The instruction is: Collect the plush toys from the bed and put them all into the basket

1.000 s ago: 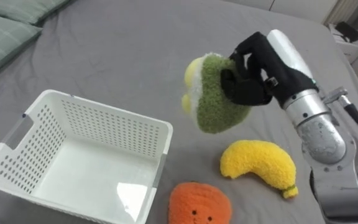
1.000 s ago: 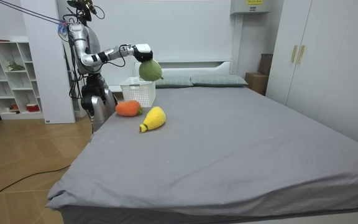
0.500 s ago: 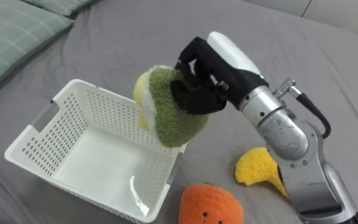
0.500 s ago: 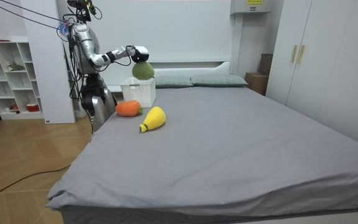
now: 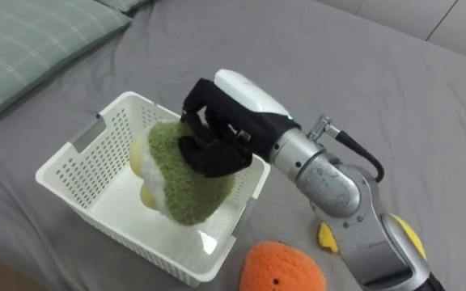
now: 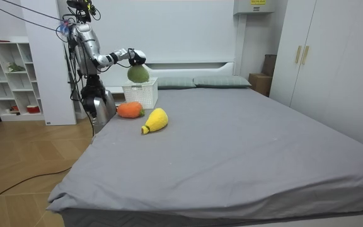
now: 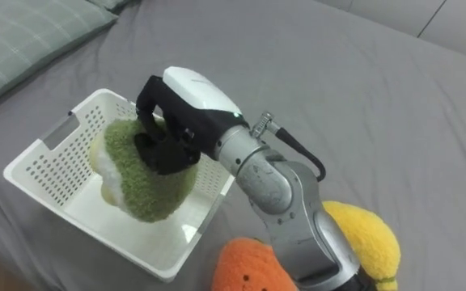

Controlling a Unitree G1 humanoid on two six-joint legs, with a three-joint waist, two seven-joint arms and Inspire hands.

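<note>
In the left eye view, your right hand [image 5: 217, 144] reaches in from the right with its dark fingers curled round the top of the green plush toy [image 5: 186, 190]. The toy hangs over the opening of the white basket [image 5: 79, 153], toward its right half. From here you cannot tell whether it touches the basket's floor. Bare basket floor shows to the toy's left and along the near wall. The right rim runs just under your wrist. The orange plush toy [image 5: 283, 268] lies on the grey bed [image 5: 379, 89] just beside the basket's near right corner, at the view's bottom edge. A sliver of the yellow plush toy [image 5: 327, 236] shows past your forearm. A green checked pillow [image 5: 31, 36] lies at upper left, apart from the basket.

In the room view, you stand at the bed's corner on the room view's left, near a white shelf unit [image 6: 11, 75]. Your right arm is stretched out and holds the green toy just above the basket's rim. The orange and yellow toys lie near the bed's side edge in front of the basket. A wide stretch of sheet runs off to the room view's right, toward the wardrobe [image 6: 333, 63].

In the right eye view, your forearm crosses above the orange toy, and the yellow toy lies to its right. The basket's left handle edge stands free.
</note>
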